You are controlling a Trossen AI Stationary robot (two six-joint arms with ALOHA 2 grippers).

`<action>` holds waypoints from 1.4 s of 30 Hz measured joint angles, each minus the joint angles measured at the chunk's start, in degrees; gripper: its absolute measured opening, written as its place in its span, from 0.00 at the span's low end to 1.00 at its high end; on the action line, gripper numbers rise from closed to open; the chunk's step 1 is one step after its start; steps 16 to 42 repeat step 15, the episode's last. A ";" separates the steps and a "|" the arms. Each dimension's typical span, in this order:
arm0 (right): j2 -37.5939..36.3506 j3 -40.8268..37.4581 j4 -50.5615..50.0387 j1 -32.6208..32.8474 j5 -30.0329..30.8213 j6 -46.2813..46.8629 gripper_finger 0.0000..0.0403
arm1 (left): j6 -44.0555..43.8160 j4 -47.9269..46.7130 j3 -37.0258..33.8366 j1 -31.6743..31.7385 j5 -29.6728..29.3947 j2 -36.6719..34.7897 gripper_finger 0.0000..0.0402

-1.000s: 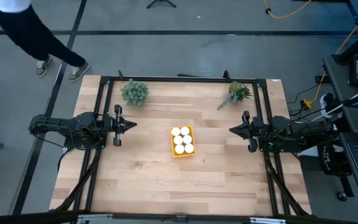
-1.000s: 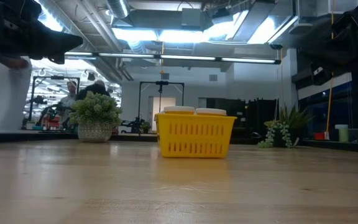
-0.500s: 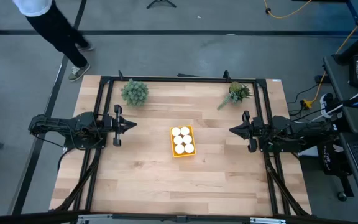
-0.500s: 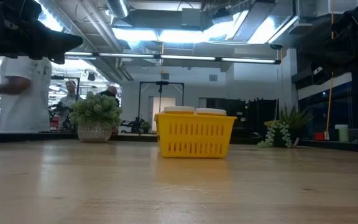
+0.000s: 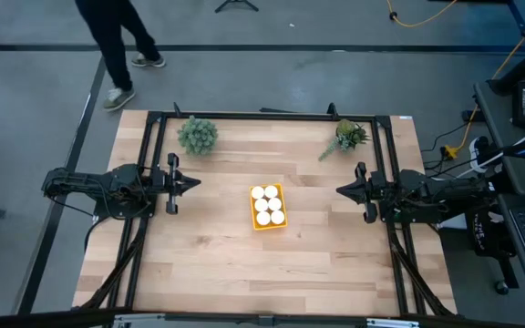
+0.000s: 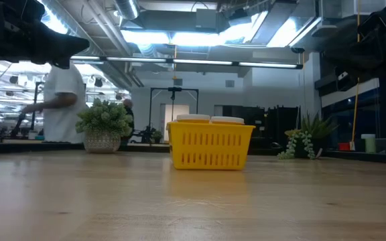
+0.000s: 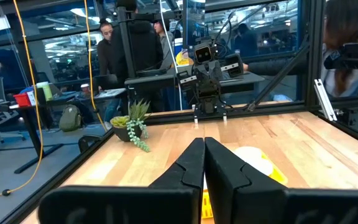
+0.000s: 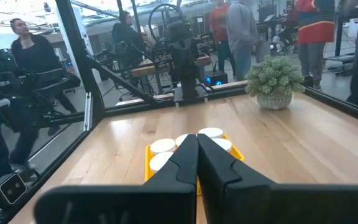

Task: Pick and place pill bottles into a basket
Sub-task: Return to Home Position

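"Where are the pill bottles [image 5: 268,206]?"

"All six stand in the basket [image 6: 210,148], white caps up, in the middle of the table [image 5: 199,260]."

"And the claws?"

"The left gripper [image 5: 194,182] hangs over the table's left side, the right gripper [image 5: 341,190] over its right. Both are well apart from the basket, with fingers pressed together and nothing between them."

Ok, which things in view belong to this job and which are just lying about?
Job: six pill bottles, all inside the yellow basket; left gripper and right gripper, both shut, at the sides of the table.
Lying about: bushy potted plant and trailing plant at the far edge; a person beyond the table.
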 joint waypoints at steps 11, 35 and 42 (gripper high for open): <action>0.00 0.00 -0.01 0.00 0.00 0.01 0.02 | 0.00 -0.01 0.00 0.02 0.00 0.00 0.01; 0.01 0.00 0.00 0.02 0.00 -0.01 0.02 | 0.02 0.01 0.00 0.02 0.00 0.00 0.01; 0.01 0.00 0.00 0.02 0.00 -0.01 0.02 | 0.02 0.01 0.00 0.02 0.00 0.00 0.01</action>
